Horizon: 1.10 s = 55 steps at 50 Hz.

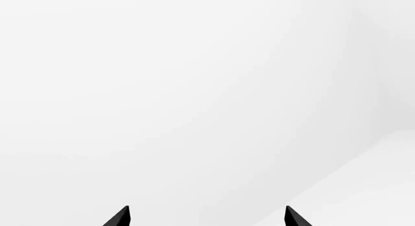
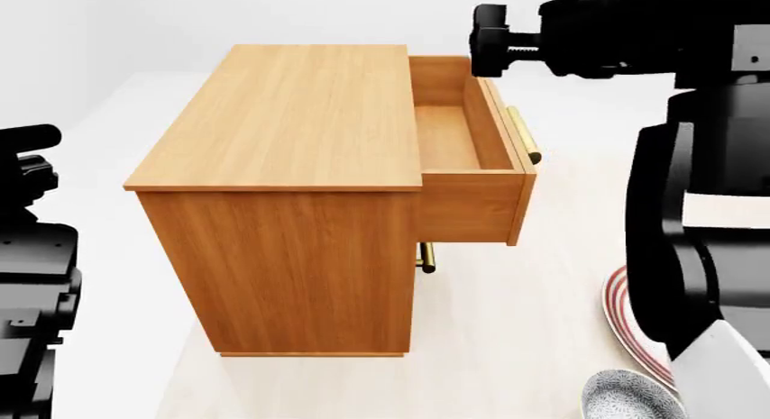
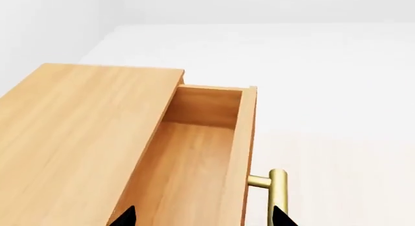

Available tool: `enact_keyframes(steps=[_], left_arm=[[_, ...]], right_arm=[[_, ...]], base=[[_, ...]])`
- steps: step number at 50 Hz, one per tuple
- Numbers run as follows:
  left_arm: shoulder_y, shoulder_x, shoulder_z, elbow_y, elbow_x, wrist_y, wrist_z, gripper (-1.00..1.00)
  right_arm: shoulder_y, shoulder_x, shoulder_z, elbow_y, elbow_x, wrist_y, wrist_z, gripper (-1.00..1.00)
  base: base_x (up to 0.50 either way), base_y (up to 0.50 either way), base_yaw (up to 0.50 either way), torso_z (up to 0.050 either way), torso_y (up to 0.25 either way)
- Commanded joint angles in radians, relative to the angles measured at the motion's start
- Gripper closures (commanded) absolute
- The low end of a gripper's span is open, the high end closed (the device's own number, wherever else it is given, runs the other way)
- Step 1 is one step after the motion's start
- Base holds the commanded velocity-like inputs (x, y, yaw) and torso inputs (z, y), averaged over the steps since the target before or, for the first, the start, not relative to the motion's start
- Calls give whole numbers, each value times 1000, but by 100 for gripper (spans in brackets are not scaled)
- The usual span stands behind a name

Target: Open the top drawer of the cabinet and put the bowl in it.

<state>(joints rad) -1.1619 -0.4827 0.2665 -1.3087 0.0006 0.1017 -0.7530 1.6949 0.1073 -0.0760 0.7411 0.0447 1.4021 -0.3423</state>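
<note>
Well apart — bowl (image 2: 632, 394) and right claw (image 3: 204, 217).

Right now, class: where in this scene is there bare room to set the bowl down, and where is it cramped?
The top drawer stands pulled out of the cabinet, its floor bare between its walls. The cabinet's flat top is also bare. Pale floor lies open in front of the drawer's brass handle. It is crowded at lower right, where the bowl sits against the red-ringed plate under the right arm.

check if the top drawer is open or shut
Open: the top drawer sticks out from the cabinet, its bare wooden inside showing, nothing in it.
</note>
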Motion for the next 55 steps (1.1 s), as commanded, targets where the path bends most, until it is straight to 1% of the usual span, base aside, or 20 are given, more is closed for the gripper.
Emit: enact_keyframes(steps=[1,5,10,15,22,36,55], left_arm=[[1,1,5,0,1,0,0,-100],[0,0,5,0,0,0,1,-100],[2,-1,4,0,-1,2,2,-100],[6,-1,1,0,-2,3,2,-100],[9,-1,-1,0,-1,4,2,-100],[12,0,-2,0,-1,7,3,-100],[15,3,-1,0,-1,12,6,-100]], right_arm=[[30,-41,-135,140,3,46,-47,-100],[37,-52,-160,181,7,36,-56,-100],[38,-62,-231,201,0,22,-77,-100],[48,-73,-269,228,-1,7,-83,-100],[28,-78,-322,191,9,16,-101,-100],[16,-72,-382,198,17,-19,-95,-100],[12,-63,-445,268,1,-93,-61,-100]], base=[[0,0,0,0,0],[0,0,0,0,0],[0,0,0,0,0],[0,0,0,0,0],[0,0,0,0,0],[0,0,0,0,0],[0,0,0,0,0]])
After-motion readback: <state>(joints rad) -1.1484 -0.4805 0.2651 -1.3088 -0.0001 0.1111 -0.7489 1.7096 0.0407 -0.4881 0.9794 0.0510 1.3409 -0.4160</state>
